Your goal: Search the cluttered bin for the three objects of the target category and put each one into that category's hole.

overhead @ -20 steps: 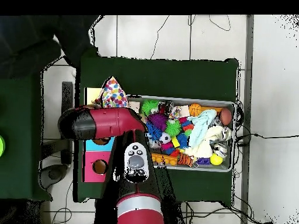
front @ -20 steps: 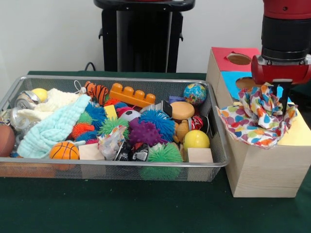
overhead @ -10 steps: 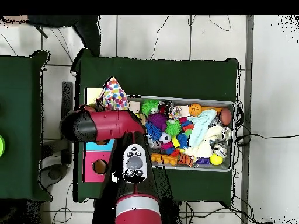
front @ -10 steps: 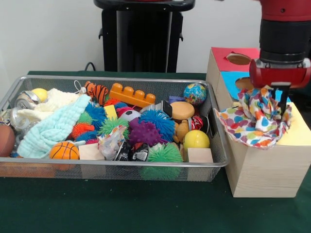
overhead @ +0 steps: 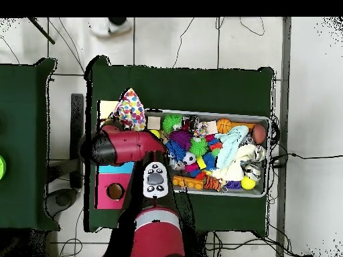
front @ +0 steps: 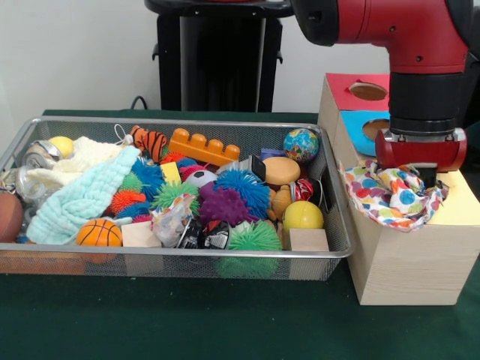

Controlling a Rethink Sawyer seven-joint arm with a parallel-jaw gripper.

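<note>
My gripper (front: 417, 177) is low over the yellow-topped wooden box (front: 459, 205) at the right and is shut on a white cloth with coloured dots (front: 390, 196). The cloth lies bunched under the gripper, spreads over the box top and hangs over its left edge. It hides the yellow box's hole. In the overhead view the dotted cloth (overhead: 132, 108) shows beside the red arm (overhead: 124, 146), which hides the gripper. The wire mesh bin (front: 187, 253) is full of toys. A crumpled pale piece with coloured marks (front: 171, 217) lies near its front; I cannot tell whether it is a dotted cloth.
The blue-topped box's hole (front: 376, 127) and the red-topped box's hole (front: 368, 91) lie behind the gripper. In the bin are a mint-green towel (front: 82, 196), a cream knitted cloth (front: 79, 157), spiky balls, a yellow ball (front: 303, 215), wooden blocks and an orange brick (front: 204, 147).
The gripper has come down onto the yellow-topped box with the dotted cloth, which now lies flatter and more bunched on the top. The arm's upper part has swung into the front view.
</note>
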